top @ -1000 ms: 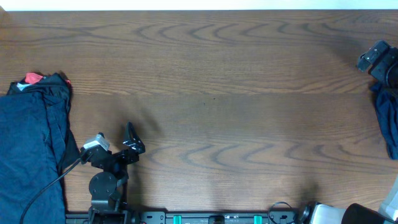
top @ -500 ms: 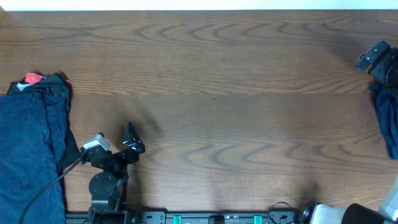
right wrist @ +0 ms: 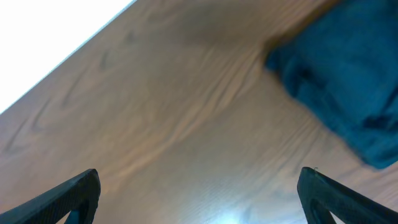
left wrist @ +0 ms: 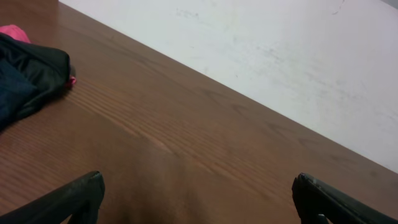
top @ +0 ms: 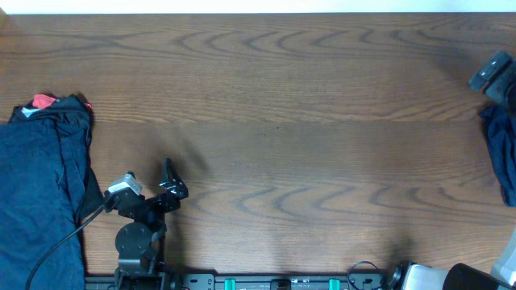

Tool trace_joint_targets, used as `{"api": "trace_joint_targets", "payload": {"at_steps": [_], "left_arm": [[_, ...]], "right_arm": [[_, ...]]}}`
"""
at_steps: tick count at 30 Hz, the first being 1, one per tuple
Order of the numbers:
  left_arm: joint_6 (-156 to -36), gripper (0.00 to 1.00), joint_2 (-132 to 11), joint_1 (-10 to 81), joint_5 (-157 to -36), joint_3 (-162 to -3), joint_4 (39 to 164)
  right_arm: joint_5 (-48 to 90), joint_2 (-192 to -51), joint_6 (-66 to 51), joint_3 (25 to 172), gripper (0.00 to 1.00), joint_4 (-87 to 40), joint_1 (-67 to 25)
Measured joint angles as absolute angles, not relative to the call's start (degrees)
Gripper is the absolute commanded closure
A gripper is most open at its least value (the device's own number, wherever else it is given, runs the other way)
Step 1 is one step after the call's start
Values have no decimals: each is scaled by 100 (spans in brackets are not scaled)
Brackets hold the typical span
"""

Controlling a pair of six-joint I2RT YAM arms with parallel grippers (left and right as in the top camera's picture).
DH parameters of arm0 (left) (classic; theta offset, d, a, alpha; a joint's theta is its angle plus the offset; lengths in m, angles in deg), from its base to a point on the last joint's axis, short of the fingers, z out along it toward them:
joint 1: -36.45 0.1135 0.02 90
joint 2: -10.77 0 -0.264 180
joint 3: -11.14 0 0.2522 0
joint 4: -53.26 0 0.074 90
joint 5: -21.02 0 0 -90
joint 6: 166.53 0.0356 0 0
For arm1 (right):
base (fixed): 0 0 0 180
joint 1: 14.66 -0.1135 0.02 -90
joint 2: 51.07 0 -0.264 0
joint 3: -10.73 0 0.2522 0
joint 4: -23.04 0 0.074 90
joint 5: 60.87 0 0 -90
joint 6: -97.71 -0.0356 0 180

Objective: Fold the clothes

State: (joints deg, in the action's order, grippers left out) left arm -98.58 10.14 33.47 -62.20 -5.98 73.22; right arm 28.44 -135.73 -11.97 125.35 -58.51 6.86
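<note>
The clothes lie in two places. A big wrinkled navy pile (top: 40,189) covers the table's left edge, with a red piece (top: 42,101) at its far end. In the left wrist view that pile (left wrist: 25,74) and the red piece (left wrist: 15,32) sit far to the upper left. A second navy garment (top: 501,153) lies at the right edge. My left gripper (top: 172,179) hovers to the right of the pile, open and empty (left wrist: 202,186). My right gripper (right wrist: 199,180) is open over bare wood, with the garment (right wrist: 348,81) ahead to its right. Only part of the right arm (top: 493,74) shows overhead.
The brown wooden table (top: 282,113) runs to a pale floor or wall (left wrist: 280,56) beyond its far edge. The arm mounts and a cable (top: 48,250) sit along the near edge.
The right arm has slid slightly right, toward the frame's edge. The left arm and the clothes have not moved.
</note>
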Motion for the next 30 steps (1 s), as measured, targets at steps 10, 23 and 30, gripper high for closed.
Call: {"api": "trace_joint_targets", "payload": {"at_steps": [10,23,30], "left_arm": [[-9855,2,1014,3347,-6222,-598,7324],[-9855,2,1014,3347,-6224,-598,7324],[-9853,2,1014,3347,-6237,-598,7327]], "right_arm": [[4311,-13543,-662,12474,1,-3632,-590],[4525,-11580,-227,10411,1,-994,-2079],[4567,-9407,-227,8221,1,-326,-2079]]}}
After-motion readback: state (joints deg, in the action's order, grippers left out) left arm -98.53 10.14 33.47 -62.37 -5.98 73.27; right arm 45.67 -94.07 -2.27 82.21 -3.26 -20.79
